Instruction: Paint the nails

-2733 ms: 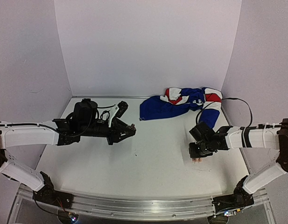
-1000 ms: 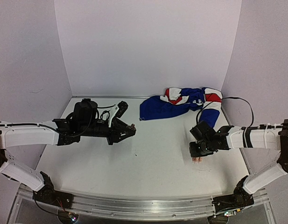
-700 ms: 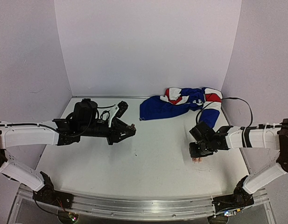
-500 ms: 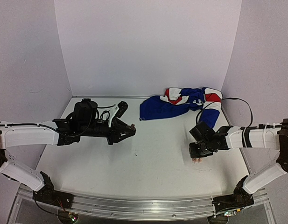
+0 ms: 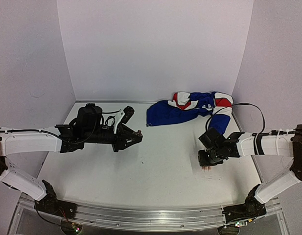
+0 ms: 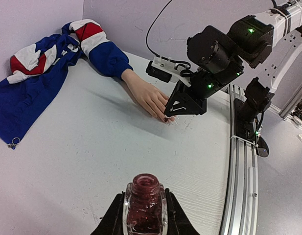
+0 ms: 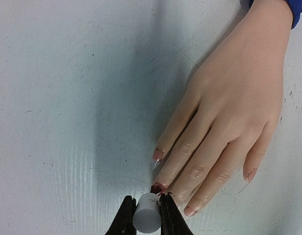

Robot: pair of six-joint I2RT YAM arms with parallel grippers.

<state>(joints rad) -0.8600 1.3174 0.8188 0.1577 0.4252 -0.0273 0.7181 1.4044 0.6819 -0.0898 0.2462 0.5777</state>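
The right gripper (image 7: 146, 211) is clenched on a white cap (image 7: 146, 221) right at the nails (image 7: 158, 187) of the mannequin hand (image 7: 229, 112), which lies flat near the right edge of the table (image 5: 160, 171). The left gripper (image 6: 144, 218) grasps the polish bottle (image 6: 144, 191), uncapped, well to the left, with bare tabletop stretching between the arms

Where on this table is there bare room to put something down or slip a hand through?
Bare: the table middle, between the left pincer with its polish bottle and the right pincer; also the near strip before the rail. Crowded: right side, where jacket, mannequin hand and right pincer with white cap meet.
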